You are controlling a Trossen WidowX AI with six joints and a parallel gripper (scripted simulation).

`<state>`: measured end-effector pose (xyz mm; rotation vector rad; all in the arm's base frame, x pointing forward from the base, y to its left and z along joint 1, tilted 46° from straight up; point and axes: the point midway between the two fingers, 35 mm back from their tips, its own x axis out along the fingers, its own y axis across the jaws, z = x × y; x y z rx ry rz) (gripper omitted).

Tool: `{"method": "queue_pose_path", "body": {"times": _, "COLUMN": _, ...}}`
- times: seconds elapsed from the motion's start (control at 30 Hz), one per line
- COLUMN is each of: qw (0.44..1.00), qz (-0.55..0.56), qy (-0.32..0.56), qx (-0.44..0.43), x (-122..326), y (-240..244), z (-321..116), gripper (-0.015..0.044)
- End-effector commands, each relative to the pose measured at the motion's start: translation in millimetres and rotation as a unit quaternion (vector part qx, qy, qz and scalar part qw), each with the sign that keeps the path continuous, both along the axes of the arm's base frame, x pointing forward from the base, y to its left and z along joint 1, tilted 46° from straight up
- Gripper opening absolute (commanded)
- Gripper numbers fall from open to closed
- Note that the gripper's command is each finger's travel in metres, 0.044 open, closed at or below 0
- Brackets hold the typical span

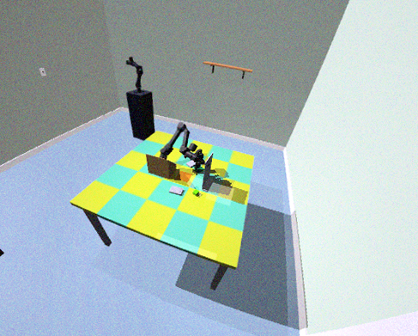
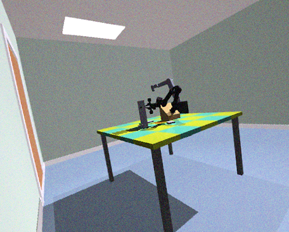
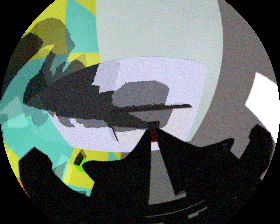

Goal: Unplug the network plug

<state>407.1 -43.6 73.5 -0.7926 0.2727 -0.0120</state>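
Nearest the wrist camera, the jaws were clenched on the network plug (image 3: 151, 136), which sat in its socket on the upright panel (image 2: 142, 113), its long axis pointing straight back from the panel toward the arm (image 1: 180, 140) across the desk (image 1: 115, 201).

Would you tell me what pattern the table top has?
The table top is a checkerboard of yellow and turquoise squares, clearest in the top view.
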Motion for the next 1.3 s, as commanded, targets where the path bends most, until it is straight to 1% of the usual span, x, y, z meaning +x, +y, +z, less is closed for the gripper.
{"method": "queue_pose_path", "body": {"times": 0.0, "qw": 1.000, "qz": 0.000, "qy": 0.001, "qx": 0.002, "x": -5.3, "y": 0.0, "z": -0.3, "gripper": 0.0000}}
{"method": "queue_pose_path", "body": {"times": 1.27, "qw": 1.000, "qz": 0.000, "qy": 0.001, "qx": 0.002, "x": -28.4, "y": -0.3, "z": 2.1, "gripper": 0.0000}}
